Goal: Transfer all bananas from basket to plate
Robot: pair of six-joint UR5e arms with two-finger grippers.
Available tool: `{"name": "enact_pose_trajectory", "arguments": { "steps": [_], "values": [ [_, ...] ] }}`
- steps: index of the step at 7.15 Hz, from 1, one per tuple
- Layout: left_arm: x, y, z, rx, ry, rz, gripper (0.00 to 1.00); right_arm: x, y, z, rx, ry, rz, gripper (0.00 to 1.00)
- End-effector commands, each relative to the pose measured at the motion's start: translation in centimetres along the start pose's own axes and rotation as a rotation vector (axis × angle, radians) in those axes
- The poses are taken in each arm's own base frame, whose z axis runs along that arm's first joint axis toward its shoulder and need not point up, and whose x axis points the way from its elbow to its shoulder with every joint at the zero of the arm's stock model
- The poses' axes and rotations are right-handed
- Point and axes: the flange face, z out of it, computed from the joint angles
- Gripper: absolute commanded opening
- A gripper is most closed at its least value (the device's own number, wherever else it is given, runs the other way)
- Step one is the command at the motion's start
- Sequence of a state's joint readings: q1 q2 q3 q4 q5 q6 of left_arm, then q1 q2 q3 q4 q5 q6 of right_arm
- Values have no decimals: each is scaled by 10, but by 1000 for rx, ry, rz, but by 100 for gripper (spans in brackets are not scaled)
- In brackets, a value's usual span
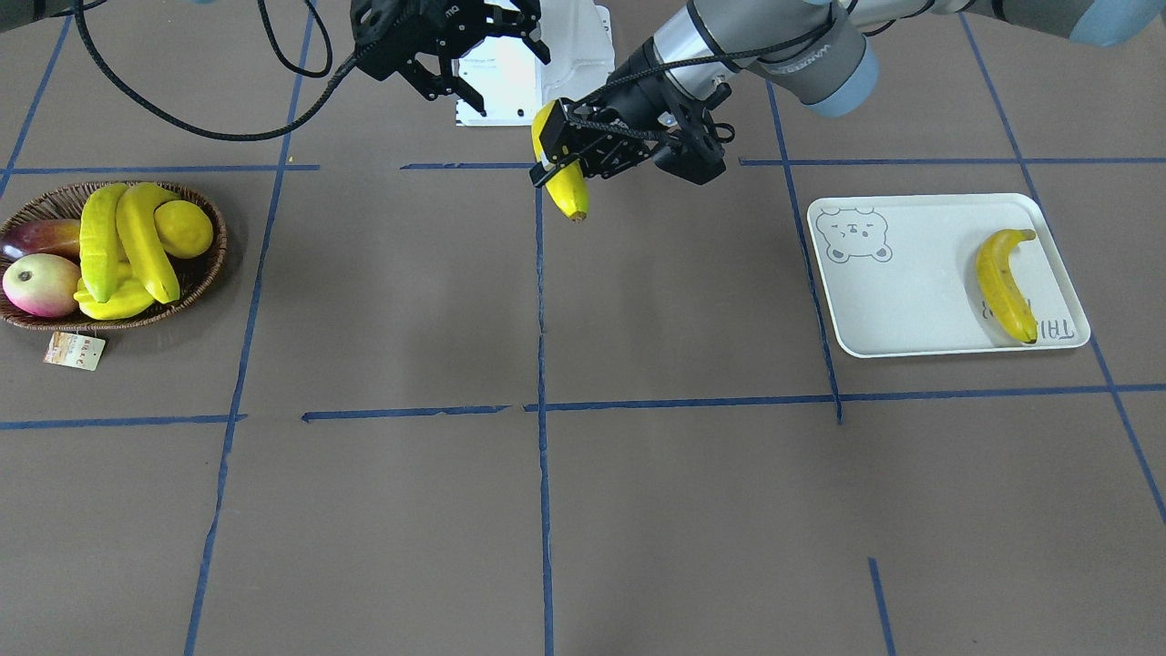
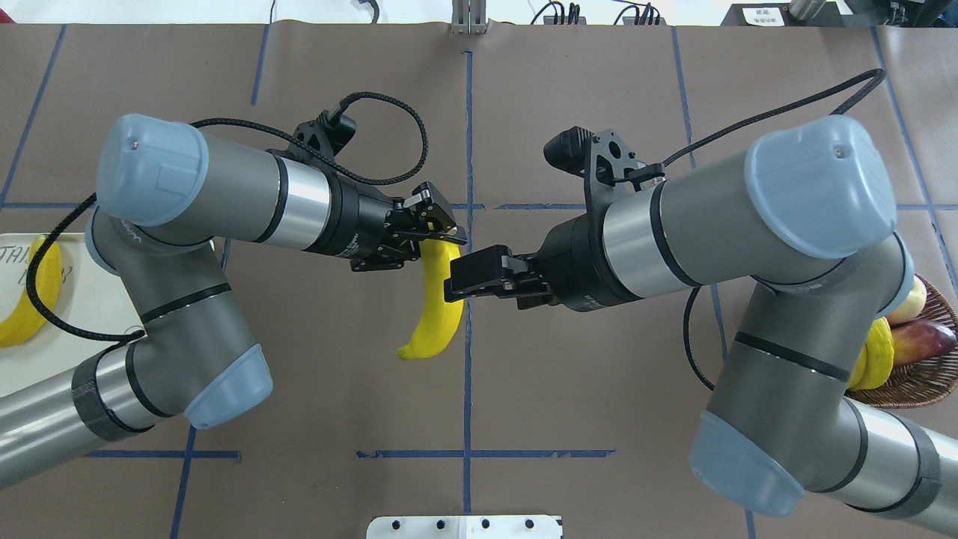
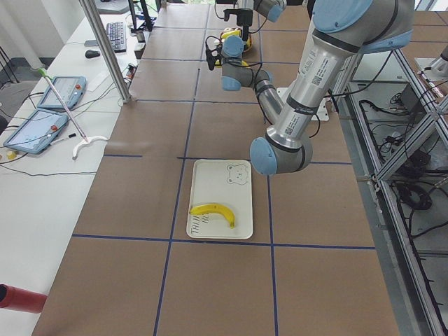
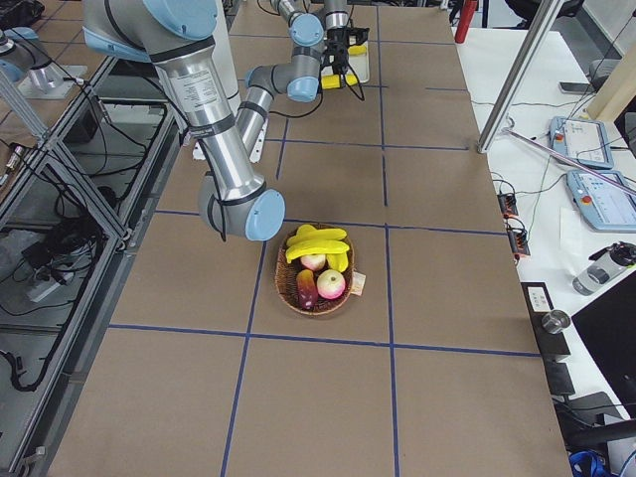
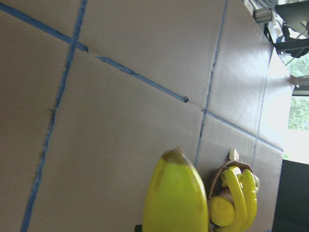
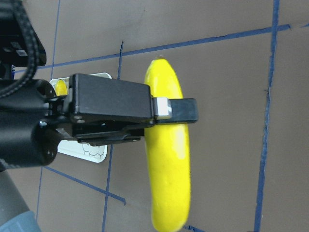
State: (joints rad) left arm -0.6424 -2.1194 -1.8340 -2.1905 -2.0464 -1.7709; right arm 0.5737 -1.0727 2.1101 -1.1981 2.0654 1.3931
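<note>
The banana (image 1: 567, 187) is held roughly level over the middle of the table (image 1: 683, 510). The left claw (image 1: 557, 150) clamps it across its width near the front end, so the long body sticks out toward the robot's base. The right claw (image 1: 512, 84) sits just beside it, on the side away from the plate, jaws spread and holding nothing.

The 2 claws face each other, which reads as a hand-over. Basket and plate lie at opposite ends, and probably neither arm reaches both.

The plate (image 1: 911, 310) lies well behind the left claw, on that arm's own side, with 1 other banana (image 1: 1005, 284) along its lettered edge. The basket (image 1: 214, 264) lies well behind the right claw. It holds 2 bananas (image 1: 144, 239), a lemon (image 1: 185, 228), a starfruit (image 1: 114, 302) under them and 2 mangoes (image 1: 41, 284).

By my count, 1 banana is delivered, 1 is in transit and 2 are left to fetch.
</note>
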Motion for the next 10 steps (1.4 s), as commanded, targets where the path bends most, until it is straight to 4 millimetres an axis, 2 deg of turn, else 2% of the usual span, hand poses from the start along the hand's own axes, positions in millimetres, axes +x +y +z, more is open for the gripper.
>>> {"name": "enact_pose_trajectory", "arguments": {
  "steps": [1,2,3,4,5,6,8,10],
  "values": [
    [-53,-38,-40,66,-258,37,0,38,-19,-21,52,59,41,100],
    [-112,-67,-67,105,-373,70,0,57,-31,-31,83,91,61,100],
    [-191,-89,-83,128,-499,72,0,78,-40,-41,113,124,75,100],
    [-242,-106,-87,148,-600,91,0,87,-48,-53,141,136,87,100],
    [-291,-113,-96,147,-688,105,0,100,-50,-56,148,157,98,100],
    [-325,-117,-99,142,-748,99,0,114,-54,-62,162,179,112,100],
    [-374,-141,-91,186,-856,108,0,124,-53,-65,164,193,118,100],
    [-390,-151,-90,187,-900,153,0,123,-54,-66,166,192,116,100]
  ]
}}
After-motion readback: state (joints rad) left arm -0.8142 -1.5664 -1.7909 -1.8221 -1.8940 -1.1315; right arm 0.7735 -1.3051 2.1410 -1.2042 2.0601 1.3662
